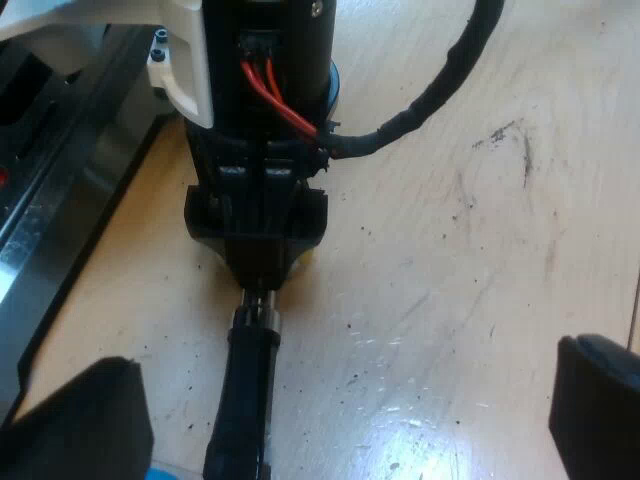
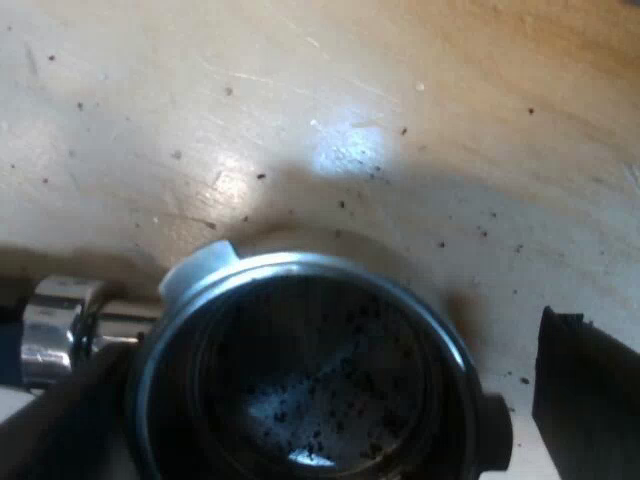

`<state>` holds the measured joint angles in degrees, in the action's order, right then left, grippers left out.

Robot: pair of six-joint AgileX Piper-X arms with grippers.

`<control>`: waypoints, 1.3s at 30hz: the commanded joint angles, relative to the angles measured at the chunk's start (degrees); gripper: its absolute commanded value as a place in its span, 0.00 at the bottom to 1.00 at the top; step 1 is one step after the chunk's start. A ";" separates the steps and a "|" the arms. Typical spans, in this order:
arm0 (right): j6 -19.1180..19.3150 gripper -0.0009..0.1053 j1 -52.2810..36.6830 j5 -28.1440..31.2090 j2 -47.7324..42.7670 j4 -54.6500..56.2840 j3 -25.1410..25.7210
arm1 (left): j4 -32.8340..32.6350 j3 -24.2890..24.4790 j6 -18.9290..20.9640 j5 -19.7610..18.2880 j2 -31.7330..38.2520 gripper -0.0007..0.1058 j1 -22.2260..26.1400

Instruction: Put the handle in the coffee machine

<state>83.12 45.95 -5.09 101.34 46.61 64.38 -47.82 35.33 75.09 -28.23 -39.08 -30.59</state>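
**Holder on the table, both grippers open**

Your right gripper (image 2: 320, 400) is spread wide over the metal holder (image 2: 300, 275), which lies on the wooden table (image 2: 300, 90). The basket faces up, with dark coffee specks inside. One finger (image 2: 590, 390) stands clear of the rim, with a strip of table showing between. The other sits close against the opposite side of the basket; you cannot tell whether it touches. Nothing is clamped.

Your left gripper (image 1: 335, 420) is open too, fingers far apart, holding nothing. Ahead of it the holder's dark handle (image 1: 245, 400) lies flat on the table, running out from under the right arm, which stands over the holder's head. The espresso machine (image 1: 40, 220) is near that arm. The holder lies apart from it, not locked in. The table is scratched and flecked with dark specks.
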 commanded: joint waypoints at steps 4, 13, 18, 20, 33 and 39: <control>0.67 0.34 -0.16 -1.67 -0.38 0.12 0.40 | 0.14 0.49 -2.15 -0.74 0.15 0.78 0.14; -0.51 0.01 0.31 -5.50 -3.53 5.06 0.40 | -2.06 -0.50 -8.11 -0.74 -1.07 0.78 0.14; -1.53 0.01 0.31 -7.10 -7.79 9.59 0.40 | -2.06 -0.52 -9.63 -0.74 -2.17 0.78 0.14; -1.53 0.01 0.31 -8.25 -9.45 10.98 0.40 | -1.95 -0.52 -9.63 -0.74 -3.32 0.78 0.14; -0.93 0.01 0.31 -8.99 -19.13 12.88 0.40 | 2.00 -5.14 -11.07 2.06 -5.43 0.78 0.14; -0.93 0.01 0.31 -9.29 -20.94 12.88 0.40 | 3.51 -5.13 -11.24 2.14 -7.11 0.78 0.14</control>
<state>81.81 46.24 -12.72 81.48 59.87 64.38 -45.07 30.00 63.88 -26.12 -46.07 -30.59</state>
